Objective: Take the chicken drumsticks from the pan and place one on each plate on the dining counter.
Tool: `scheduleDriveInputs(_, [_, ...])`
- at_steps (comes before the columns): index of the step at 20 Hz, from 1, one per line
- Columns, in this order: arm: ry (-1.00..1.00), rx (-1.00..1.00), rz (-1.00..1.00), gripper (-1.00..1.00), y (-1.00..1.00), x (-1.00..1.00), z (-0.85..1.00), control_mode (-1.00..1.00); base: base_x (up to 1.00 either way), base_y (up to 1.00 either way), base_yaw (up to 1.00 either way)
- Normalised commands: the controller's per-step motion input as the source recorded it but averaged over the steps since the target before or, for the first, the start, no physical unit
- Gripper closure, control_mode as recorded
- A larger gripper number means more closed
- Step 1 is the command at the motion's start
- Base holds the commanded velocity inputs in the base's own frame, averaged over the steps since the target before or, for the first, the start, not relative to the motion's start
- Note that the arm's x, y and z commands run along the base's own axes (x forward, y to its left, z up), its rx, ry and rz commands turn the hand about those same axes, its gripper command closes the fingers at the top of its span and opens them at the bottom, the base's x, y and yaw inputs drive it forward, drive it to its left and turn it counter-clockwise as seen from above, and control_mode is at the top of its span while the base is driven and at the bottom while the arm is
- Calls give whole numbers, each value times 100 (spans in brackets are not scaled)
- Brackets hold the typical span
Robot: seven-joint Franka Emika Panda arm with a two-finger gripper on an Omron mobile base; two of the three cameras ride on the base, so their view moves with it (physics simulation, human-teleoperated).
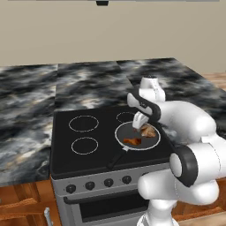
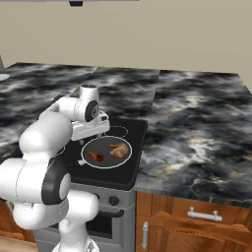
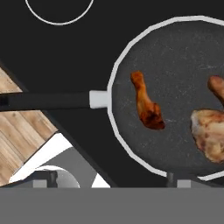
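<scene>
The pan (image 3: 183, 57) sits on the black cooktop's front right burner, its black handle (image 3: 48, 99) pointing toward the stove front. Two chicken drumsticks lie in it. One is a slim orange drumstick (image 3: 146, 107), (image 1: 132, 141), (image 2: 95, 157). The other is a larger, paler drumstick (image 3: 212, 131), (image 1: 148, 131), (image 2: 118, 150). My gripper (image 1: 139, 123), (image 2: 96, 130), (image 3: 111, 179) hovers over the pan (image 1: 140, 137), (image 2: 106, 146), pointing down, open, with nothing between its fingers. Marble counter (image 2: 197, 123) surrounds the stove. No plate is plainly in view.
White ring burner marks (image 1: 84, 123) cover the rest of the cooktop. Stove knobs (image 1: 108, 182) and the oven door face front. Wood cabinets with handles (image 2: 204, 214) stand below the counter. A pale sliver (image 2: 1, 77) at the counter's left edge is too small to identify.
</scene>
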Motion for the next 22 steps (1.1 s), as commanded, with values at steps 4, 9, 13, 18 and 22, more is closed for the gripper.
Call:
scheduleDriveInputs(4, [1,-10,0,-100,8,25,-46,-100,0,0,0])
scheduleDriveInputs(9, [0,-5,0,-100,2,24,-48,-100,0,0,0])
scheduleDriveInputs(13, [-5,0,0,-100,0,13,-49,-100,0,0,0])
scheduleDriveInputs(18, [-7,0,0,-100,0,11,-43,-100,0,0,0])
scheduleDriveInputs(22, [-7,0,0,-100,0,2,-33,-100,0,0,0])
